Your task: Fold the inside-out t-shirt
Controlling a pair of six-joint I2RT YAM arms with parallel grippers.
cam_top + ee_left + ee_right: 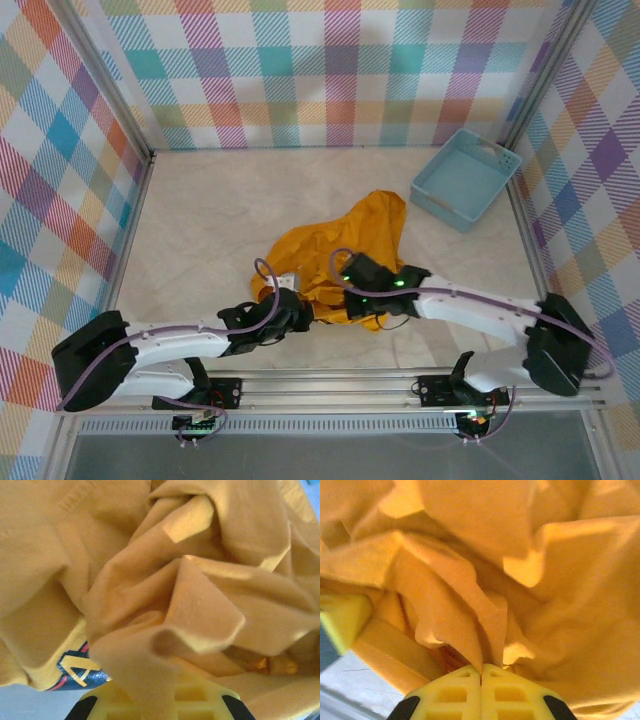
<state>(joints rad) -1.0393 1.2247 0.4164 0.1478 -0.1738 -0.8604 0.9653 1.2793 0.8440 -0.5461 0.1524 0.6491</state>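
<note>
Pale tabletop [200,210], bunched t-shirt [340,240] mid-frame: left gripper [159,697] and right gripper [481,674] each pinch its cloth tight, so draw them apart slowly.

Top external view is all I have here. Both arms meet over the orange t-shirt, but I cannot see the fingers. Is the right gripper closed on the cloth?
Observer: Yes. In the right wrist view the right gripper is shut, and a fold of the t-shirt is pinched between its tips.
Operator: And the left one?
Observer: The left gripper is shut too. A flap of cloth runs down into it and hides the gap, so it seems to pinch cloth.
Operator: Is any print showing?
Observer: Yes. The left wrist view shows yellow lettering on a dark patch at the lower left, under plain folds.
</note>
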